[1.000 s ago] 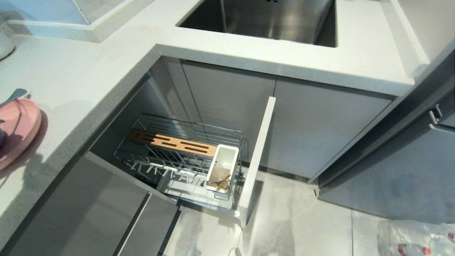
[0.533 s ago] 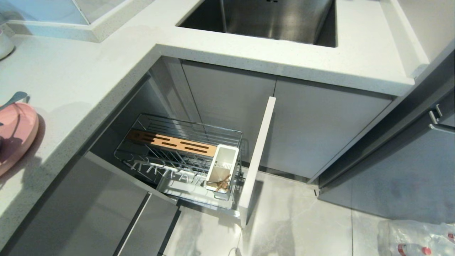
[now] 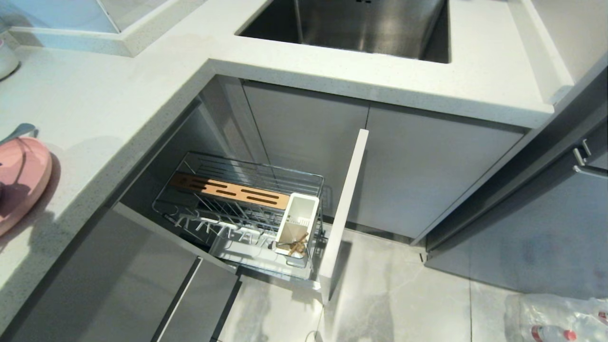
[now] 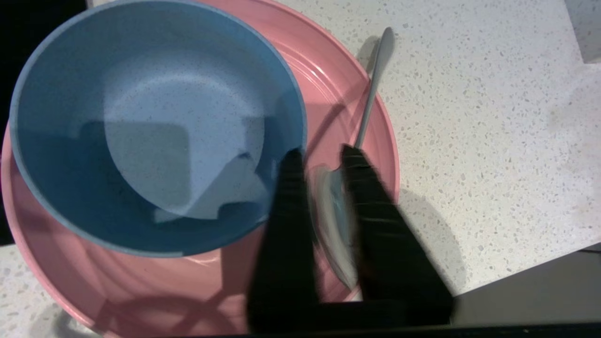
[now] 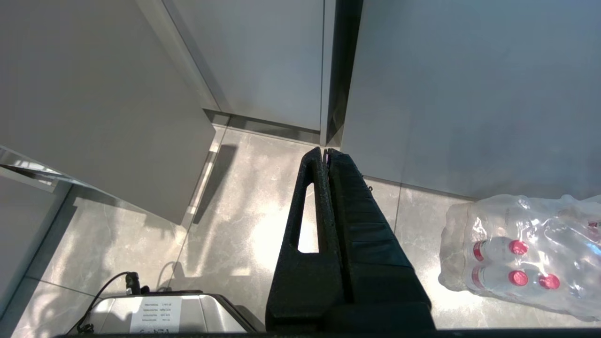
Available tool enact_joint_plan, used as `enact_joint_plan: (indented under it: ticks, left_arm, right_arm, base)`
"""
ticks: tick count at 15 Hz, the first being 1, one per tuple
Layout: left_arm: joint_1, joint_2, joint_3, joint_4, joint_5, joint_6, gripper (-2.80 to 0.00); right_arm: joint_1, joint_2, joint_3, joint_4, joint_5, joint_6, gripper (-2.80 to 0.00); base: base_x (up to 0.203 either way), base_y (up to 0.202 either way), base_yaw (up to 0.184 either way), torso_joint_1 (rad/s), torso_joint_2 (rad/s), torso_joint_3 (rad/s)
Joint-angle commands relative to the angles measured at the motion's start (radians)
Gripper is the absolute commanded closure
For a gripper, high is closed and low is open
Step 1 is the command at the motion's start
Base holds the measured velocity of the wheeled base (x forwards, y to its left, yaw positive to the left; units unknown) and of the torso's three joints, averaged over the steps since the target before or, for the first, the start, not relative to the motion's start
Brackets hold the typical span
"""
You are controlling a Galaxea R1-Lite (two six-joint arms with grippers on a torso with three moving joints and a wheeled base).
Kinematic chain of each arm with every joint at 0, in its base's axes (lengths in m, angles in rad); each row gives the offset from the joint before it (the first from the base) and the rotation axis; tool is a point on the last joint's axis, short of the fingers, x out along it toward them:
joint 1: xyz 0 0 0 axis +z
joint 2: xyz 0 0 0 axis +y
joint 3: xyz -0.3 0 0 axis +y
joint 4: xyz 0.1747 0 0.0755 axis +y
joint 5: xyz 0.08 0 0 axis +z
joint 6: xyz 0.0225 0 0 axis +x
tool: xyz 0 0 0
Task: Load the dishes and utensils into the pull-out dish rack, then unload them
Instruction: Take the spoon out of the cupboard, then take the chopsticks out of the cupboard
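Plate [image 3: 19,183] has slid left; left gripper [image 4: 321,157], slightly parted, straddles the spoon [image 4: 335,199] beside the bowl [image 4: 155,126]. It risks slipping; right gripper [image 5: 325,152] closed.

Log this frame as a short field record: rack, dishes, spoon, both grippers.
rack: pulled out, no dishes on its prongs
cup: white, wooden sticks inside
plate: pink, on the counter
bowl: blue, sitting on the plate
spoon: silver, head on the plate, handle out over the rim
left gripper: over the plate, fingers slightly apart either side of the spoon head
right gripper: shut, parked above the floor
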Motion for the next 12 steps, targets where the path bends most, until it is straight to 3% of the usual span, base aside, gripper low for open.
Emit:
enact_joint_plan:
  ticks: [1,8,11,12]
  left_arm:
    - [0.001,-0.001,0.0,0.003,0.004,-0.005,-2.8]
    - [0.0,-0.006,-0.036,-0.001,0.004,0.001,-2.8]
    - [-0.009,-0.017,-0.108,-0.018,0.004,0.078,-2.8]
    - [-0.016,-0.018,-0.123,-0.045,0.004,0.119,0.0]
  right_arm:
    - [0.0,0.0,0.0,-0.001,0.0,0.0,0.0]
    - [0.0,0.0,0.0,-0.001,-0.001,0.0,0.0]
    - [0.0,0.0,0.0,-0.001,0.0,0.0,0.0]
    - [0.0,0.0,0.0,-0.001,-0.001,0.0,0.0]
  base:
    - [0.0,0.0,0.0,0.0,0.0,0.0]
    - [0.0,0.0,0.0,0.0,0.0,0.0]
    - [0.0,0.0,0.0,0.0,0.0,0.0]
    - [0.0,0.0,0.0,0.0,0.0,0.0]
